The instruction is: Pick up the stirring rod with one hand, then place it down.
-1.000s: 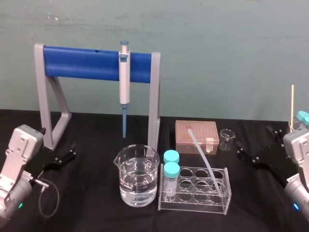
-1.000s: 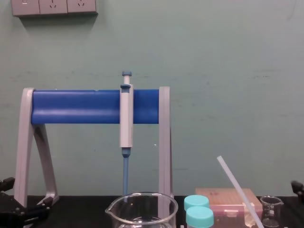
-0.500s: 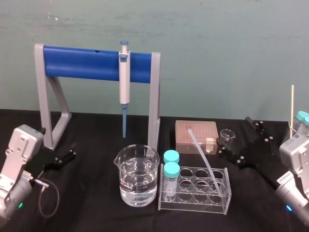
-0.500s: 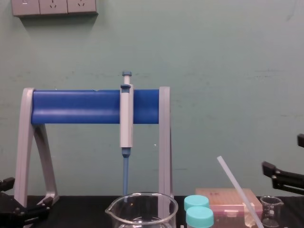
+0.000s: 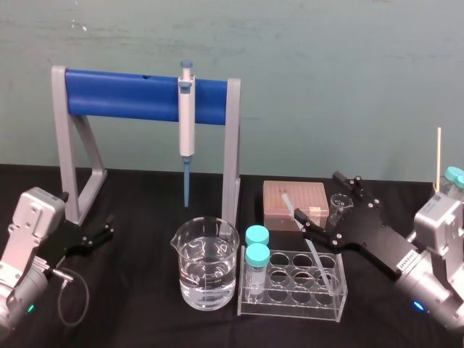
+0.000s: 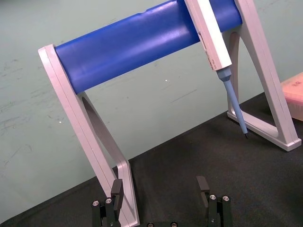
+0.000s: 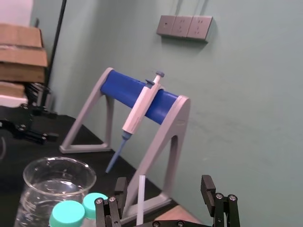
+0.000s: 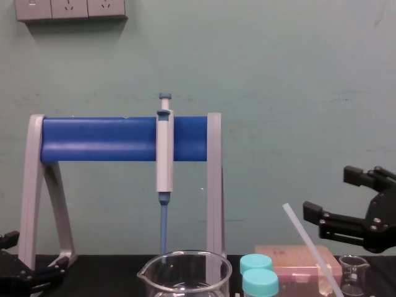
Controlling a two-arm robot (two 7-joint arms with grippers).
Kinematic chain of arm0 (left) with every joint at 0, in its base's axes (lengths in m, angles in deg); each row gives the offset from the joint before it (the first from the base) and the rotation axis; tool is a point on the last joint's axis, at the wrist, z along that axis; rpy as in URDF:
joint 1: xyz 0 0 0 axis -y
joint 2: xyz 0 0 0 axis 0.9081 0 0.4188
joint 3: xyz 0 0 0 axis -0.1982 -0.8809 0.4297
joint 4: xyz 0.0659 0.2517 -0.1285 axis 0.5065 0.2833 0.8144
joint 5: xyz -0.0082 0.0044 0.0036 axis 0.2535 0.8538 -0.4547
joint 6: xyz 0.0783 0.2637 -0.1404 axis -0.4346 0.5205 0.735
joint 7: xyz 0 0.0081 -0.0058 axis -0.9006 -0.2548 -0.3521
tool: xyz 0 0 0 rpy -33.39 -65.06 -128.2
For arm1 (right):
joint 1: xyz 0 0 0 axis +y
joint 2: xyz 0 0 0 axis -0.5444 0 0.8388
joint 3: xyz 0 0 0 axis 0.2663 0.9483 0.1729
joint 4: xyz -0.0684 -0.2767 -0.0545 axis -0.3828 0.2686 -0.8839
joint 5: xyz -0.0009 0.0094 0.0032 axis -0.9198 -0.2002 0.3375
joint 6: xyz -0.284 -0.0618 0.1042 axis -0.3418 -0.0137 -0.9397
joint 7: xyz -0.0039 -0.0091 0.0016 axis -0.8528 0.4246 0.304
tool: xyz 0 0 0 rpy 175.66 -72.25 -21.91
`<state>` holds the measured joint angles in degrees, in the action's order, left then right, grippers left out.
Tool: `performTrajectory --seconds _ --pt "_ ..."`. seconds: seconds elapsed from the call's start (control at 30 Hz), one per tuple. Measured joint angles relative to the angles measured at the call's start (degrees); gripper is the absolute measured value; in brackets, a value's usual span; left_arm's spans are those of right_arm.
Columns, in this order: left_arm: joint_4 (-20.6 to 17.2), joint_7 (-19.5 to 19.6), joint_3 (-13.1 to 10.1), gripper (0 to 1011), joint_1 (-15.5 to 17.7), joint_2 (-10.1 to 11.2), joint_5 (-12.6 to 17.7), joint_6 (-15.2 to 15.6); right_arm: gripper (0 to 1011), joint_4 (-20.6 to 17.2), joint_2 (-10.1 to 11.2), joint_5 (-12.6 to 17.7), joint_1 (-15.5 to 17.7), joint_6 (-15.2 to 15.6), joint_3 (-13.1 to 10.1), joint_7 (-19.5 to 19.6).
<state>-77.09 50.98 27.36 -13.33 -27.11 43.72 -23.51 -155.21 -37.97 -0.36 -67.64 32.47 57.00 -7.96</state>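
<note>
Here, the right gripper [image 5: 321, 202] is held stretched forward and inward above the tube rack [image 5: 290, 301], close to the pink box [image 5: 275, 199] and the small beaker [image 5: 339, 206]. The stirring rod [image 5: 313, 246] is leaned in the rack, with its upper end just beyond the spread fingers [image 7: 120, 188] and not gripped. Bare table [image 5: 145, 319] is seen beside the left gripper [image 5: 96, 238], which is parked near the pipette stand [image 5: 65, 159] with its fingers spread and empty.

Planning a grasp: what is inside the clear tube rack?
In the rack, two teal-capped tubes stand at left; the stirring rod leans out of a right hole, the open right tool beside it. The rod's foot is unclear. The left tool sits parked far left.
</note>
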Motion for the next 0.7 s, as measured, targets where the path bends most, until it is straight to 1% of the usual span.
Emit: performTrajectory --seconds 0.03,0.07,0.2,0.23,0.27,0.37,0.47,0.57,0.6,0.7 --pt "0.0 0.0 0.0 1000 0.0 0.0 0.0 0.0 1002 0.33 -0.17 0.77 -0.3 0.31 0.0 -0.82" --pt "0.0 0.0 0.0 1000 0.0 0.0 0.0 0.0 1002 1.07 -0.54 2.32 -0.94 1.01 0.0 -2.45" --pt "0.0 0.0 0.0 1000 0.0 0.0 0.0 0.0 1002 2.63 -1.3 4.53 -2.29 2.66 0.0 -5.27" --pt "0.0 0.0 0.0 1000 0.0 0.0 0.0 0.0 1002 3.17 -1.57 5.21 -2.82 3.61 0.02 -6.38" --pt "0.0 0.0 0.0 1000 0.0 0.0 0.0 0.0 1002 3.17 -1.57 5.21 -2.82 3.61 0.02 -6.38" --pt "0.0 0.0 0.0 1000 0.0 0.0 0.0 0.0 1002 4.29 -2.18 6.25 -3.95 6.2 0.24 -8.38" --pt "0.0 0.0 0.0 1000 0.0 0.0 0.0 0.0 1002 4.85 -2.52 6.65 -4.51 7.66 0.36 -9.34" --pt "0.0 0.0 0.0 1000 0.0 0.0 0.0 0.0 1002 5.76 -3.09 6.72 -5.36 9.59 0.44 -10.46" --pt "0.0 0.0 0.0 1000 0.0 0.0 0.0 0.0 1002 5.76 -3.09 6.72 -5.36 9.59 0.44 -10.46" --pt "0.0 0.0 0.0 1000 0.0 0.0 0.0 0.0 1002 6.87 -3.73 6.7 -6.1 11.13 0.43 -11.21"
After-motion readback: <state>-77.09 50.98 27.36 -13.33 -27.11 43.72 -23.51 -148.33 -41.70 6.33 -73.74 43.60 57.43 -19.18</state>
